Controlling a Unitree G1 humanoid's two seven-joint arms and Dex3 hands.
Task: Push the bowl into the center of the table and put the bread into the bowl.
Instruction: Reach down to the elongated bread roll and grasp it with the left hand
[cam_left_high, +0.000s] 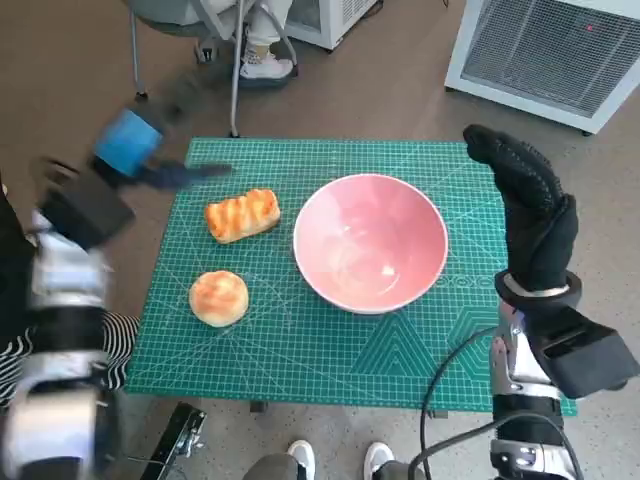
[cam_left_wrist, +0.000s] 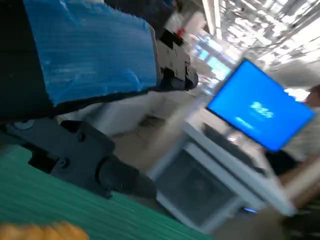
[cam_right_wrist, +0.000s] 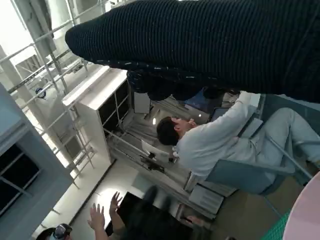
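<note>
Green mat (cam_left_high: 300, 350) carries the bowl (cam_left_high: 370, 242) near centre — bread (cam_left_high: 242, 215) not yet in; left hand (cam_left_high: 135, 150) blurred, grip unclear; right hand (cam_left_high: 530, 215) flat, holding nothing.

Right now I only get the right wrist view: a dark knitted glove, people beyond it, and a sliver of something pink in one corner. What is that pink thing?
Observer: It is the rim of a round pink bowl, empty, standing on a green cutting mat that covers the table.
Visitor: Is the bread anywhere near it?
Observer: Two pieces lie on the mat beside the bowl, outside it: a long browned bread roll and a round bun.
Visitor: Is the gloved robot hand holding anything?
Observer: No. The right robot hand is by the mat's right edge, fingers stretched out, apart from the bowl.
</note>
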